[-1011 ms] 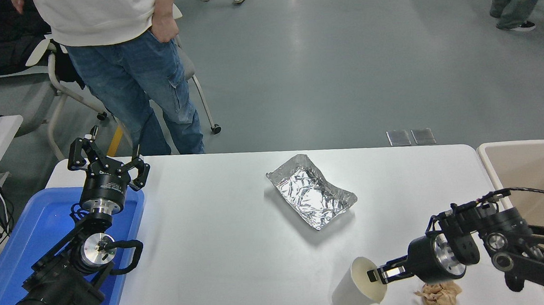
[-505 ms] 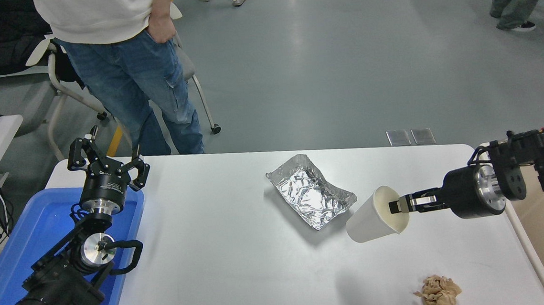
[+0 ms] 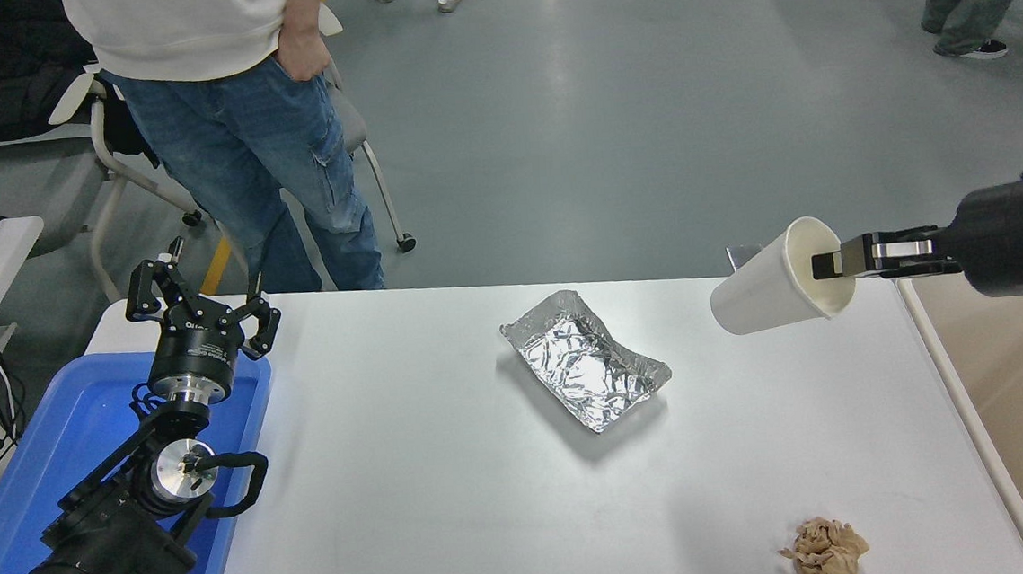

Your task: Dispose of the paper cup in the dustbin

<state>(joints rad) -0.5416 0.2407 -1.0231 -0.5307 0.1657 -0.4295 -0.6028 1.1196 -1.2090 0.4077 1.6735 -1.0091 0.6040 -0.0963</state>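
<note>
Paper cup [image 3: 768, 291] first, since it is what we are handling: it hangs in the air on its side above the table's far right corner, mouth turned toward our right arm, cream inside showing, base pointing left. Our right gripper [image 3: 834, 262] reaches in from the right edge and has its jaws clamped on the cup's rim, one finger inside the mouth. The cup is clear of the tabletop and just left of the dustbin [image 3: 1004, 379], not yet over it.

Going from near to far: closest to us, at the table's [image 3: 419, 509] front right, lies a crumpled brown paper wad [image 3: 824, 551], well apart from the cup. At the lower left our left arm is parked over a blue plastic tub [image 3: 45, 446], and our left gripper [image 3: 198, 304] points away from us with its jaws spread apart and holding nothing. The beige dustbin runs along the table's right side, its pale rim beside the table edge. Around the middle of the table sits a crinkled silver foil tray [image 3: 584, 358], to the left of the cup and lower than it. Beyond the far edge a person in blue jeans [image 3: 259, 151] stands near a chair, and other legs show at the top right on the grey floor.
</note>
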